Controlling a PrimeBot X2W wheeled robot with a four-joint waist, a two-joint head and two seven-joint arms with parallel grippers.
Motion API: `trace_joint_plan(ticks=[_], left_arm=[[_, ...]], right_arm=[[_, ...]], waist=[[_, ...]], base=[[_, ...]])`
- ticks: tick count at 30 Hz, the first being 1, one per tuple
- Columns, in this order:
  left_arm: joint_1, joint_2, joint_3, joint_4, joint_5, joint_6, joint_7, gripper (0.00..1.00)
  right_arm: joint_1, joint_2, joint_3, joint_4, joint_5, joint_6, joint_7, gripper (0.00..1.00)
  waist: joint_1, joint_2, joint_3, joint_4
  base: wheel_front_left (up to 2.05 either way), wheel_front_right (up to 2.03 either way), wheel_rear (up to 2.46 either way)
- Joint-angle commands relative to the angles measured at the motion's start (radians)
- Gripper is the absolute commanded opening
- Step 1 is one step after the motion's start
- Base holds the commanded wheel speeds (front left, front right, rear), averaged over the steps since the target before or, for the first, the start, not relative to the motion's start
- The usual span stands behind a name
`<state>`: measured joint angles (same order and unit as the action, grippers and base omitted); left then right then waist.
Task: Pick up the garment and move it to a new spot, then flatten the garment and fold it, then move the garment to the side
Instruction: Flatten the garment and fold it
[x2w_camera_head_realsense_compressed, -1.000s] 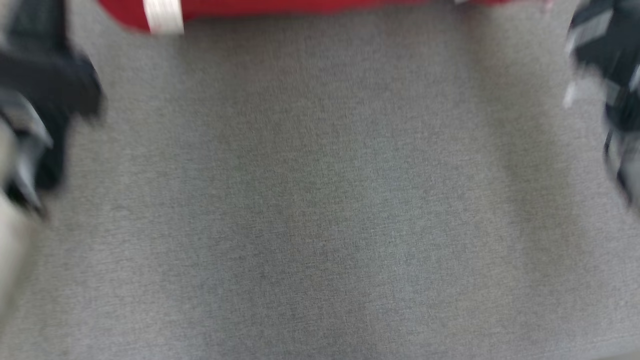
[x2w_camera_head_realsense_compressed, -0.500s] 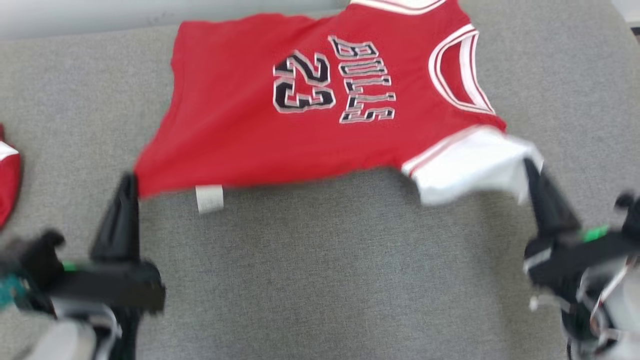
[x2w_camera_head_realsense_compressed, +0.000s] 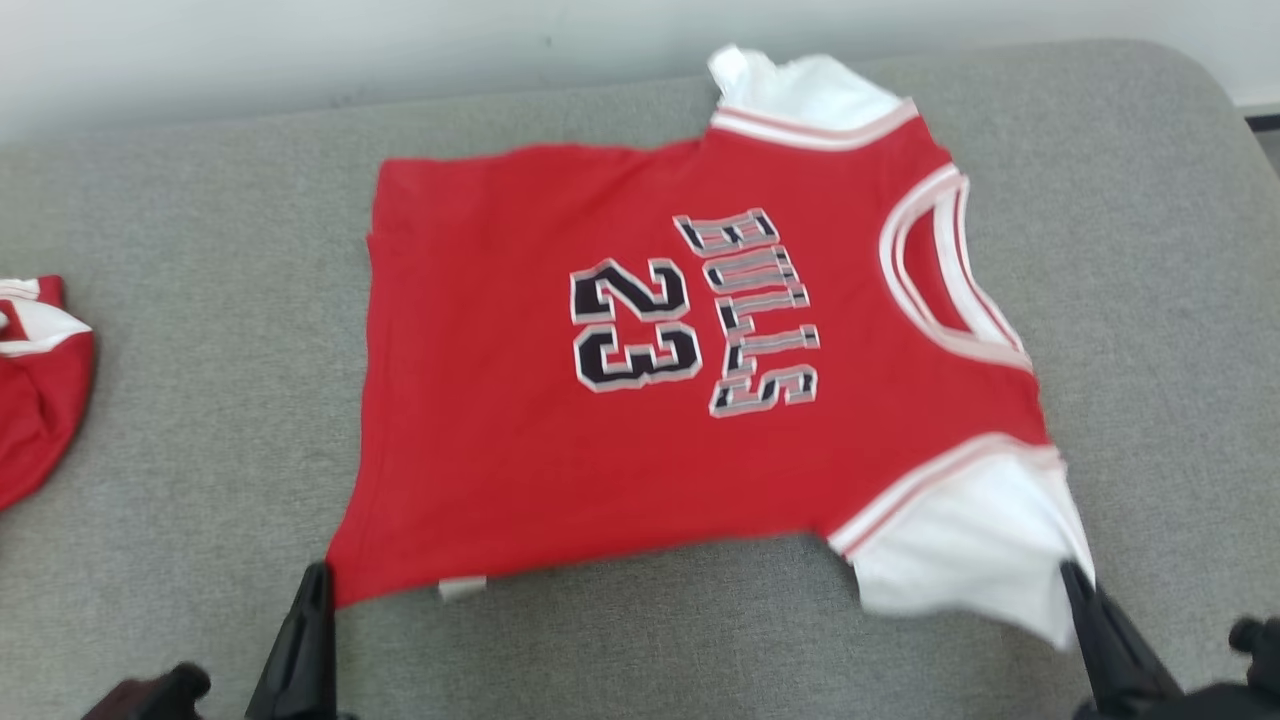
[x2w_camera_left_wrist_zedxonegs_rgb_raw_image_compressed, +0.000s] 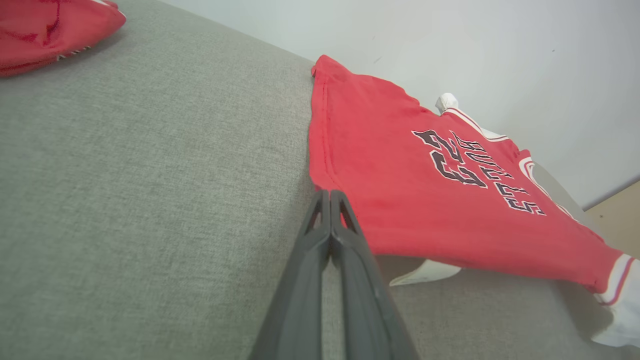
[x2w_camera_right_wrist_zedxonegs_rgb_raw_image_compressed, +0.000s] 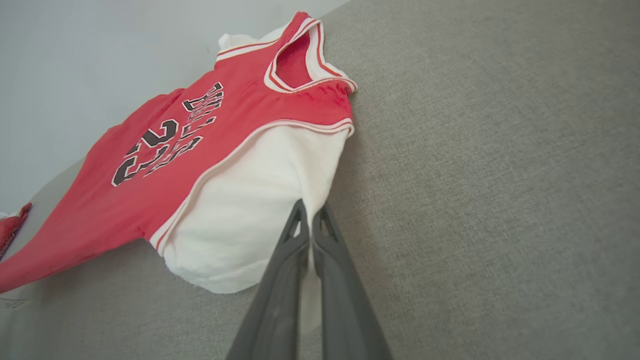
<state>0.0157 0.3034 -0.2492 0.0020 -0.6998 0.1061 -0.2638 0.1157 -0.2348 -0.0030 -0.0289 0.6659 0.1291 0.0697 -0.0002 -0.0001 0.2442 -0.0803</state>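
Quick status from my end of the link. The garment (x2w_camera_head_realsense_compressed: 480, 400), a red number 23 jersey with white sleeves, is lying print side up on the grey cushion (x2w_camera_head_realsense_compressed: 180, 250), turned sideways so the collar points to my right.

Left claw (x2w_camera_head_realsense_compressed: 312, 592) is pinched fully closed on the near hem corner, and the left wrist view shows the tips (x2w_camera_left_wrist_zedxonegs_rgb_raw_image_compressed: 330, 196) right on that corner. Right claw (x2w_camera_head_realsense_compressed: 1076, 582) is clamped tight on the near white sleeve (x2w_camera_head_realsense_compressed: 960, 540), with a bit of white cloth showing between the fingers (x2w_camera_right_wrist_zedxonegs_rgb_raw_image_compressed: 280, 260) in its wrist view.

My read is that I'm in the spreading-out part. Most of the body lies flat, but the near edge hangs a little off the cushion where I'm holding it, with shadow under it. The far sleeve (x2w_camera_head_realsense_compressed: 800, 90) is bunched up by the wall (x2w_camera_head_realsense_compressed: 300, 50), and the near sleeve is puffy. So flattening isn't finished, and the fold and the move to the side are both left to do.

Around it, a second red garment (x2w_camera_head_realsense_compressed: 35, 390) sits at the left end of the cushion, well apart for now. That could cramp me if I set this one aside on the left. The right end looks open.
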Motion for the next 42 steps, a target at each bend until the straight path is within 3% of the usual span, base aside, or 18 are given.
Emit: trace_joint_plan(ticks=[1, 9, 19, 32, 42], left_arm=[[0.017, -0.001, 0.014, 0.004, 0.014, 0.001, -0.001, 0.0], [0.096, -0.056, 0.046, 0.012, 0.047, -0.031, -0.001, 0.0], [0.053, -0.072, 0.014, 0.056, 0.103, -0.065, -0.001, 0.0], [-0.106, -0.036, -0.015, 0.103, 0.135, -0.096, 0.039, 0.0], [-0.267, -0.034, -0.031, 0.218, 0.135, -0.141, 0.05, 0.0]], right_arm=[[0.023, 0.005, -0.011, -0.012, -0.014, 0.003, 0.02, 0.0], [0.167, 0.077, -0.086, -0.107, -0.048, 0.002, 0.167, 0.0], [0.117, 0.116, -0.103, -0.126, -0.053, 0.002, 0.228, 0.0], [-0.172, 0.056, -0.087, 0.001, 0.0, 0.002, 0.314, 0.0], [-0.479, 0.004, -0.055, 0.265, -0.01, 0.002, 0.333, 0.0]], waist=[[0.0002, 0.0001, -0.011, 0.005], [0.0002, 0.0001, -0.035, 0.014], [0.0002, 0.0001, -0.059, 0.019], [0.0002, 0.0001, -0.04, 0.014], [0.0002, 0.0001, -0.005, 0.033]], base=[[0.0, 0.0, 0.0], [0.0, 0.0, 0.0], [0.0, 0.0, 0.0], [0.0, 0.0, 0.0], [0.0, 0.0, 0.0]])
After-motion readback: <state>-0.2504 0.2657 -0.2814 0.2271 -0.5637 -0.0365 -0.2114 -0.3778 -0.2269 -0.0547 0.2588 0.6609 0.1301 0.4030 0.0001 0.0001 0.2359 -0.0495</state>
